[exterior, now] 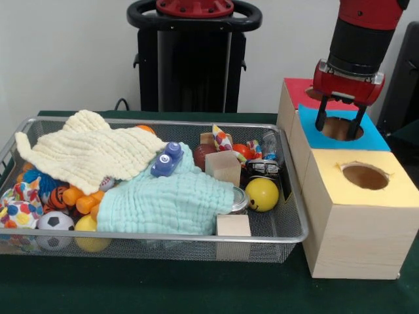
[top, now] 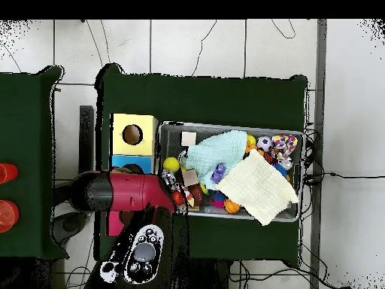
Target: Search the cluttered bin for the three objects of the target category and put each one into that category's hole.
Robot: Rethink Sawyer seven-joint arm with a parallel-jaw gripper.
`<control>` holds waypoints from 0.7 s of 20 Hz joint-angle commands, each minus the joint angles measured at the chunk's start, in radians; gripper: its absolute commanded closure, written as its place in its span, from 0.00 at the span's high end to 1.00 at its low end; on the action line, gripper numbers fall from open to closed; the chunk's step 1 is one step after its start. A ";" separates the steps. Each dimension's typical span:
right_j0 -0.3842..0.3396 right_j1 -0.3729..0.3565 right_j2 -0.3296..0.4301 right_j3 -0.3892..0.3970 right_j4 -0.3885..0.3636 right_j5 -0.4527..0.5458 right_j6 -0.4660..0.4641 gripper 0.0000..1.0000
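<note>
Gripper (exterior: pixel 340 129) parted and empty over blue box's hole (exterior: pixel 338 128), clear of bin rim (exterior: pixel 292 186).

Lots of toys are tucked out of sight

The yellow cloth (exterior: pixel 88 154) and the green cloth (exterior: pixel 173 199) cover many toys in the wire bin (exterior: pixel 288 232), so only bits of them peek out. In the overhead view, the red arm (top: pixel 124 192) covers part of the blue box (top: pixel 124 161) and part of the red box. In the front view, the arm's top is cut off by the picture's edge.
</note>
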 commanded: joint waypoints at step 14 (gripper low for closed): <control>-0.077 -0.082 -0.053 0.043 -0.102 0.211 0.005 1.00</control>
